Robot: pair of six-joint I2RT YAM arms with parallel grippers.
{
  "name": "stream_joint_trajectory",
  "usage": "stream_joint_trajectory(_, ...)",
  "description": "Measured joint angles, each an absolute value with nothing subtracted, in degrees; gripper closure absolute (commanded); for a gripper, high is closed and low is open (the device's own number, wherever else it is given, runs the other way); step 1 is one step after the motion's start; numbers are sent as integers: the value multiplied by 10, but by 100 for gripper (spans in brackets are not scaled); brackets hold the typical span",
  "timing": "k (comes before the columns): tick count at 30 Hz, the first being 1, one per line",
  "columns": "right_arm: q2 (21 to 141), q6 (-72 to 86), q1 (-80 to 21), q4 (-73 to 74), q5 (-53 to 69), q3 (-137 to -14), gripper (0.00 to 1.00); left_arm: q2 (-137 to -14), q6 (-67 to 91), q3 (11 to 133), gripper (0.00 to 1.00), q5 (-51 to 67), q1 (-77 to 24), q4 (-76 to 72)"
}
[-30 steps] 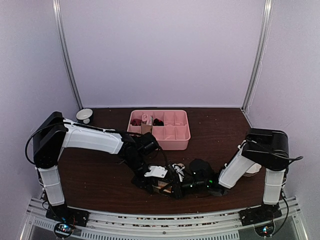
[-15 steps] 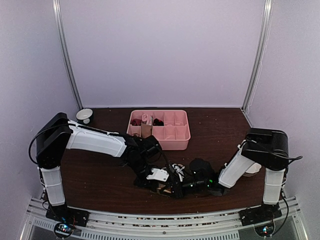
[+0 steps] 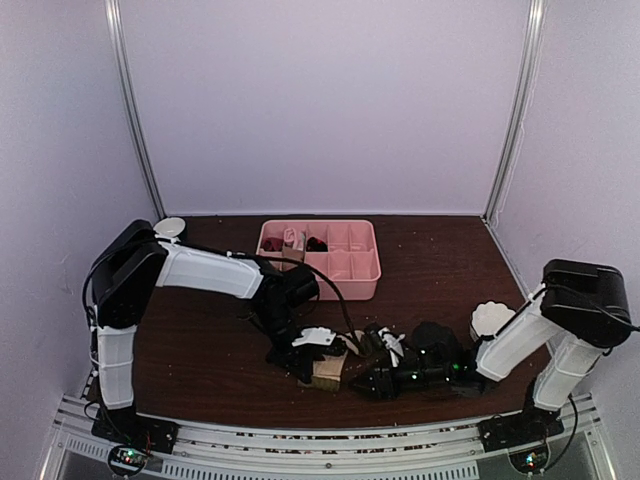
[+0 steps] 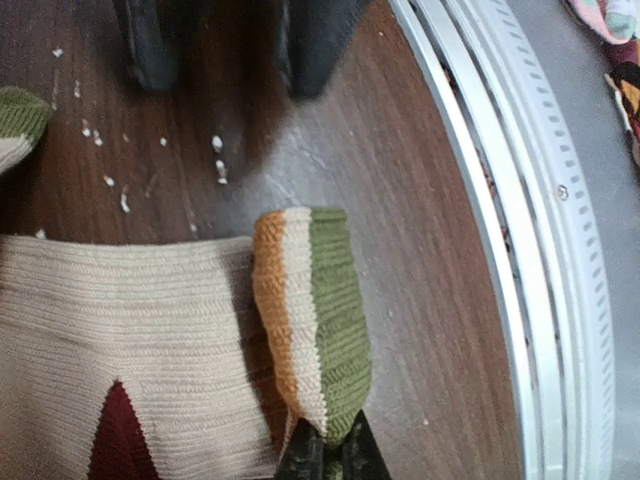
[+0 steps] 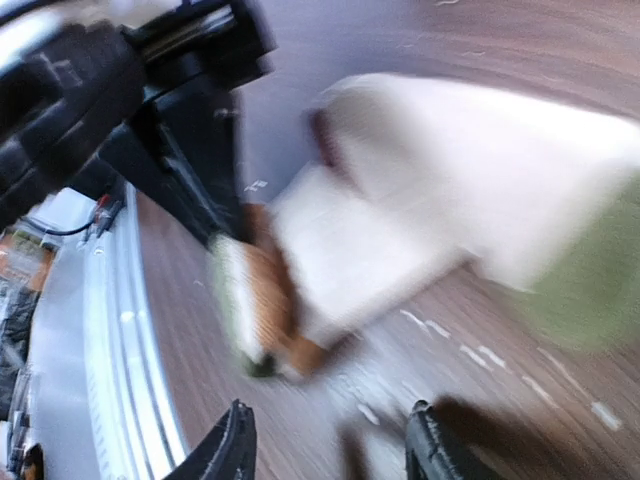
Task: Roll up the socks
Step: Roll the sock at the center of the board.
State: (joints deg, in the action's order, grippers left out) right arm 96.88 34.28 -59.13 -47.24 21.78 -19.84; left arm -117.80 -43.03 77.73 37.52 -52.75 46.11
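- Left gripper (image 4: 326, 458) is pinching shut on the striped cuff (image 4: 312, 320) of the beige sock (image 4: 150, 320).
- Beige sock is lying on the table (image 3: 200, 350) near the front rail (image 4: 530, 250), between the 2 grippers.
- Right gripper (image 5: 330, 445) is hovering just beside the sock, fingers apart and holding nothing; its view is blurred.
- Pink tray (image 3: 350, 285) is sitting farther back, well apart.

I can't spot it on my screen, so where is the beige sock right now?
The beige sock lies near the table's front edge in the overhead view, between the right gripper and the left gripper, which pinches its striped cuff.
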Motion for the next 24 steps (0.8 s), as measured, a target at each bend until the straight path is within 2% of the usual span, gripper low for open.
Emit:
stream_joint_trajectory(1,950,339,-591,-464,204,-186,43,-1183,-430,781,100,384,-524,476)
stream_joint_trajectory(2,924,332,-592,-452,180,-168,19,-1189,-431,785,100,394,-521,493)
stream_joint_trajectory(3,903,328,-594,-440,163,-154,2,-1193,-431,788,100,401,-520,505)
stream_joint_trajectory(4,874,321,-597,-423,135,-140,0,-1198,-430,792,100,408,-518,518)
stream_joint_trajectory(12,594,269,-631,-266,-96,-102,0,-1213,-430,813,100,438,-518,605)
stream_joint_trajectory(17,458,325,-629,-253,-214,-56,0,-1262,-430,857,100,465,-518,655)
stream_joint_trajectory(20,423,323,-631,-267,-224,-4,0,-1288,-429,873,100,485,-518,681)
stream_joint_trajectory(24,462,257,-690,-258,-230,-18,2,-1317,-427,893,100,512,-512,711)
